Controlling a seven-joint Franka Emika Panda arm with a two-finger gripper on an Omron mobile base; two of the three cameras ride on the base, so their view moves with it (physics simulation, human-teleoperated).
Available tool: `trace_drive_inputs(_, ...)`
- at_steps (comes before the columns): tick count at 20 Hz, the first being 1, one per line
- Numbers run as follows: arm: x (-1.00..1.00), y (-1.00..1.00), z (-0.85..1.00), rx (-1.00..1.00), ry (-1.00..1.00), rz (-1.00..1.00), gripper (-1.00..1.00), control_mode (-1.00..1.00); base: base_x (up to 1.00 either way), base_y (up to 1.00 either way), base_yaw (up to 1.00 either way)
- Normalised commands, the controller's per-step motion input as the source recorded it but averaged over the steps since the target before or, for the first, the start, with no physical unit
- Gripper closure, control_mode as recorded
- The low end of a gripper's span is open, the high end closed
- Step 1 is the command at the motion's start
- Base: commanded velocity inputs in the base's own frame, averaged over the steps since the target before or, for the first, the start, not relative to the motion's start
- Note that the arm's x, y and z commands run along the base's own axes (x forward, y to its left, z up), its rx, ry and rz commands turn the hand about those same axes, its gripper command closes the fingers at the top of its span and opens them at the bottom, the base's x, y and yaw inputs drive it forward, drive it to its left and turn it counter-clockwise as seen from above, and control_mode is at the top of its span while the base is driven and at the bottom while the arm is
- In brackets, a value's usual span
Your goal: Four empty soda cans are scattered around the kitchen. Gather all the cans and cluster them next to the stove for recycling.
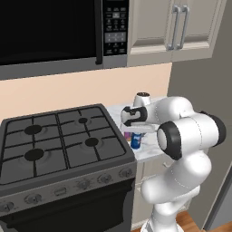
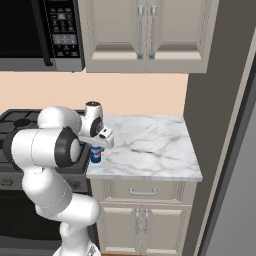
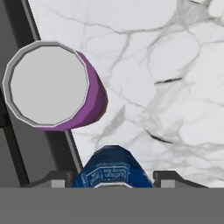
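1. Already, in the left base view, we see the blue can (image 1: 135, 140) standing on the marble counter (image 1: 149, 152) just beside the stove (image 1: 63, 145), under our arm's hand; a purple-pink can (image 1: 128, 135) peeks out next to it.
2. From the right base view, the gripper (image 2: 96, 148) sits over the blue can at the counter's stove-side edge.
3. Looking along the hand, our fingertips (image 3: 168, 178) flank the blue can, seemingly clasping it; its white label print is illegible. We judge 2 cans delivered, 2 left.
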Motion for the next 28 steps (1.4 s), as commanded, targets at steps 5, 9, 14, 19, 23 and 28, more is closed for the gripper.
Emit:
trace_drive_inputs(5, 0.0, 0.0, -0.04, 0.0, 0.0, 0.0, -1.0, -1.0, 0.0, 0.0, 0.0)
trace_drive_inputs(9, 0.0, 0.0, -0.07, 0.0, 0.0, 0.0, -1.0, -1.0, 0.0, 0.0, 0.0)
trace_drive_inputs(14, -0.03, 0.0, 0.12, 0.0, 0.0, 0.0, -1.0, -1.0, 0.0, 0.0, 0.0)
trace_drive_inputs(19, -0.21, 0.04, 0.69, -0.03, -0.01, 0.0, -1.0, -1.0, 0.0, 0.0, 0.0)
trace_drive_inputs(23, -0.61, 0.0, 0.24, 0.0, 0.0, 0.0, -1.0, -1.0, 0.0, 0.0, 0.0)
trace_drive_inputs(28, -1.0, 0.01, 0.01, 0.0, 0.0, 0.0, -1.0, -1.0, 0.0, 0.0, 0.0)
